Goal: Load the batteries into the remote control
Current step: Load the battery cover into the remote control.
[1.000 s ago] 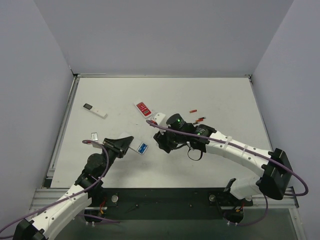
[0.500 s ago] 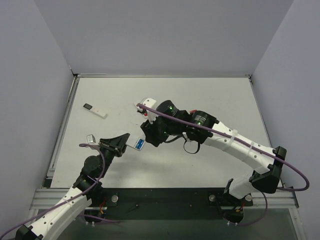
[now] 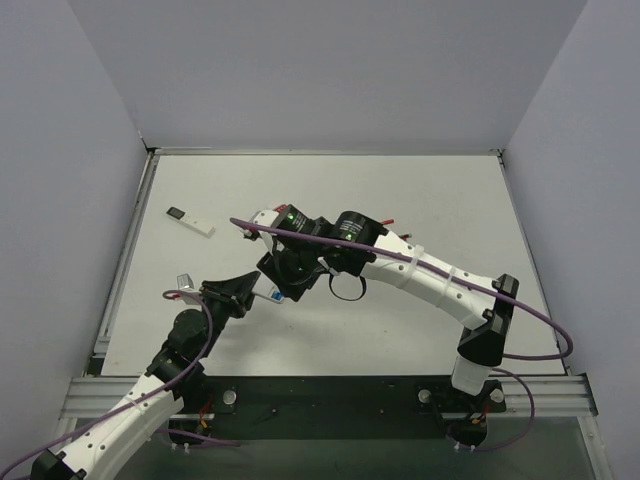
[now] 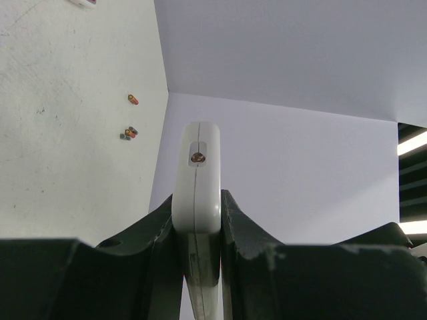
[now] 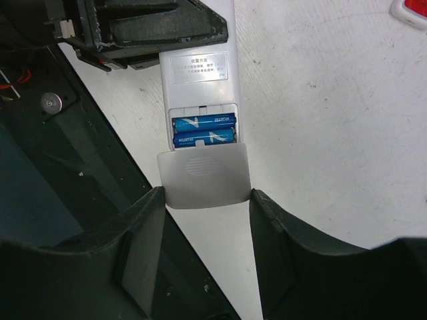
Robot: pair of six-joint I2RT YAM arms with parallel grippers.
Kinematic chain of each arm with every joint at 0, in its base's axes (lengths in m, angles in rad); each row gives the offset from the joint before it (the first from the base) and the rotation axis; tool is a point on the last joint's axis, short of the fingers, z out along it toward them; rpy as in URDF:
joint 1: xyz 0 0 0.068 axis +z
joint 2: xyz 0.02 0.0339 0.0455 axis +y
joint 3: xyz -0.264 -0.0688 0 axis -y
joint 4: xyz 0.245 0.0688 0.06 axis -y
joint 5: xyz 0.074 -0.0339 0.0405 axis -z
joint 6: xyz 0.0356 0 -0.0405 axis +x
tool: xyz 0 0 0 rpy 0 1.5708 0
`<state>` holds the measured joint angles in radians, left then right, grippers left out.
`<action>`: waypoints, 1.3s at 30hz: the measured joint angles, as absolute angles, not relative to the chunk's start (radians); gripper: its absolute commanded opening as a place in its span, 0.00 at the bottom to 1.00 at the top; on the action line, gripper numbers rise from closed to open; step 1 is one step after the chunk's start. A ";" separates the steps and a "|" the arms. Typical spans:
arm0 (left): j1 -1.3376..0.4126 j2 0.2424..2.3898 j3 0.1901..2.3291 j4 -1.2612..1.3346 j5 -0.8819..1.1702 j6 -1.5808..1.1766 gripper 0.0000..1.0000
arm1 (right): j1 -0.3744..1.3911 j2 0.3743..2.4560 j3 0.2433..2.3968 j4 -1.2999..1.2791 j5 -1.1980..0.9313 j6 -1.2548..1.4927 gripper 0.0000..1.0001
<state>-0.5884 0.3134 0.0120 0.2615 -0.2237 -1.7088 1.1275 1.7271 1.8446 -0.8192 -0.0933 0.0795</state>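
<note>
The remote control (image 5: 197, 73) shows its white back, and its far end is clamped in my left gripper (image 5: 153, 27). Two blue batteries (image 5: 203, 130) lie side by side in its open compartment. My right gripper (image 5: 205, 193) is shut on the white battery cover (image 5: 203, 175), whose tab edge meets the lower rim of the compartment. In the left wrist view the remote control (image 4: 197, 173) stands edge-on between the shut fingers of my left gripper (image 4: 197, 200). From above, the two grippers meet at the remote control (image 3: 268, 290), left gripper (image 3: 245, 290) against right gripper (image 3: 283, 280).
A slim white stick remote (image 3: 190, 222) lies at the back left. The corner of a red-faced remote (image 5: 410, 10) shows nearby. Small red cells (image 4: 130, 133) lie on the table beyond. My right arm (image 3: 420, 275) stretches across the middle of the table.
My right arm has swung left with the cover, bringing it to the remote in the left gripper. The left gripper with the remote has turned slightly.
</note>
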 measured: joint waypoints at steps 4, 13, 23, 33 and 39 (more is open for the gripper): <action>-0.588 0.321 0.012 0.262 -0.224 -1.719 0.00 | 1.127 1.769 1.872 -0.847 -0.091 0.079 0.04; -0.590 0.331 0.012 0.263 -0.224 -1.737 0.00 | 1.127 1.830 1.903 -0.863 -0.086 0.080 0.07; -0.597 0.348 0.012 0.279 -0.225 -1.761 0.00 | 1.122 1.858 1.910 -0.869 -0.096 0.097 0.11; -0.602 0.351 0.012 0.308 -0.232 -1.776 0.00 | 1.111 1.860 1.916 -0.876 -0.109 0.116 0.15; -0.604 0.350 0.012 0.311 -0.233 -1.777 0.00 | 1.107 1.862 1.916 -0.876 -0.109 0.124 0.16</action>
